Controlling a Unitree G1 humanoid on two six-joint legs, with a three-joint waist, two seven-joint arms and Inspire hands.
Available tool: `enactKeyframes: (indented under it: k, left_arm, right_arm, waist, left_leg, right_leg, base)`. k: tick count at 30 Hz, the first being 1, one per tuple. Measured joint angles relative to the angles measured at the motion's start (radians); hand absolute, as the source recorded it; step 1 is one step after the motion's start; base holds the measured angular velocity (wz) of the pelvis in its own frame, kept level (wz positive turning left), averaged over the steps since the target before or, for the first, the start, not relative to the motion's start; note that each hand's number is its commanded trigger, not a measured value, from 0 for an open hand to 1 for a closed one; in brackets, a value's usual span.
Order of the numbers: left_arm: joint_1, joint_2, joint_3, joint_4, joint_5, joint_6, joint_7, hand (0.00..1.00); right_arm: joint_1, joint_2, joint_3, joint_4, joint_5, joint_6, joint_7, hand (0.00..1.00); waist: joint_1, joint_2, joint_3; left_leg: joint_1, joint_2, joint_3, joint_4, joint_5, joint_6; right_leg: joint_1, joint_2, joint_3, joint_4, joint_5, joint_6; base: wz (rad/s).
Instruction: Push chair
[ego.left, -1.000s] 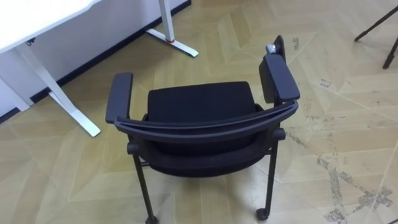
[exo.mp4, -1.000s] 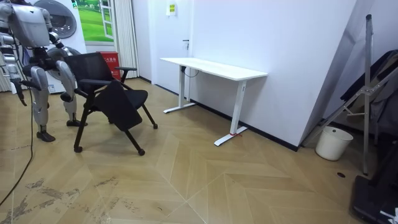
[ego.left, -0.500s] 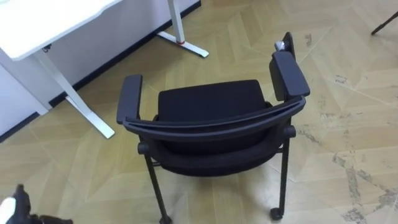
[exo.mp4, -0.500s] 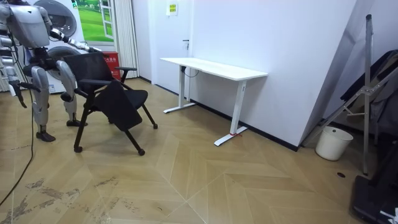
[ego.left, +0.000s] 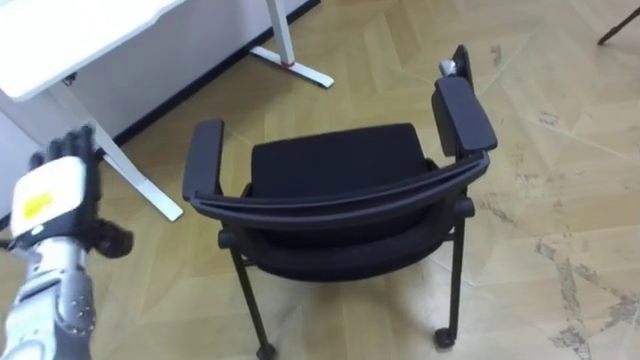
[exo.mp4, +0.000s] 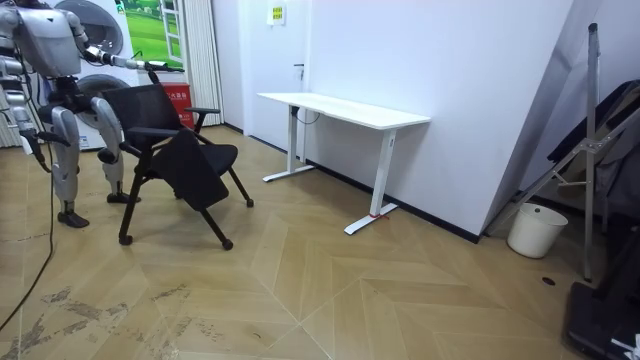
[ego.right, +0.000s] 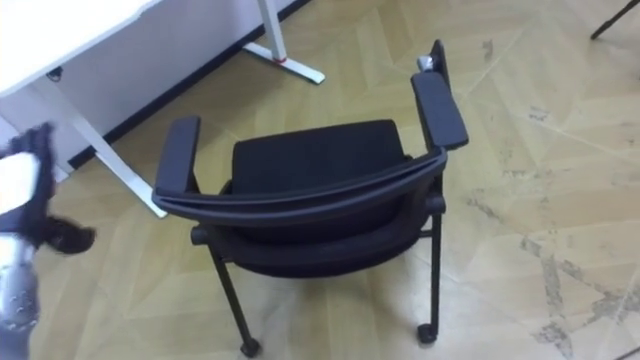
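Behind the black chair (ego.left: 335, 175), I face its backrest; the seat points away from me toward the white desk (ego.left: 70, 30), which stands just beyond the chair's left armrest. My left hand (ego.left: 55, 195) hovers left of the chair and clear of it, fingers loosely straight and holding nothing. I judge it is placed to reach the backrest for the push. My right hand (exo.mp4: 36, 150) hangs low behind the chair; it is open.
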Motion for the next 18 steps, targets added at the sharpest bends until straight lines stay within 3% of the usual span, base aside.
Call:
enactKeyframes:
  k: [6, 12, 14, 18]
  left_arm:
    - [-0.004, 0.003, -0.126, -0.030, 0.029, 0.014, -0.123, 0.00]
    - [-0.012, 0.029, -0.212, -0.064, 0.029, 0.026, -0.271, 0.00]
    - [-0.025, 0.036, -0.222, -0.065, 0.028, 0.027, -0.317, 0.00]
    - [-0.025, 0.047, -0.236, -0.114, 0.023, 0.062, -0.405, 0.00]
  right_arm:
    - [-0.011, 0.003, 0.015, 0.000, -0.001, -0.011, 0.003, 0.00]
    - [-0.016, 0.002, 0.015, 0.014, -0.003, -0.024, 0.003, 0.00]
    - [-0.017, 0.000, 0.016, 0.017, -0.008, -0.024, 0.003, 0.00]
    - [-0.021, -0.001, 0.024, 0.017, -0.007, -0.033, 0.010, 0.00]
  waist:
    - [-0.042, 0.001, -0.0048]
    - [-0.076, 0.009, -0.0106]
    - [-0.077, 0.011, -0.0082]
    - [-0.093, 0.024, 0.0012]
  left_leg:
    - [-0.015, 0.000, -0.006, 0.001, 0.000, 0.000]
    - [-0.019, -0.001, -0.011, 0.005, 0.000, 0.000]
    - [-0.018, -0.001, -0.011, 0.007, 0.000, 0.000]
    - [-0.018, -0.001, -0.010, 0.006, 0.002, 0.003]
  right_leg:
    - [-0.014, 0.000, 0.000, 0.008, 0.000, 0.000]
    - [-0.013, 0.000, -0.007, 0.009, 0.002, -0.002]
    - [-0.013, 0.000, -0.001, 0.009, 0.002, -0.002]
    - [-0.014, 0.000, 0.006, 0.009, 0.002, -0.002]
  base:
    - [0.02]
    - [0.03]
    - [-0.02]
    - [-0.01]
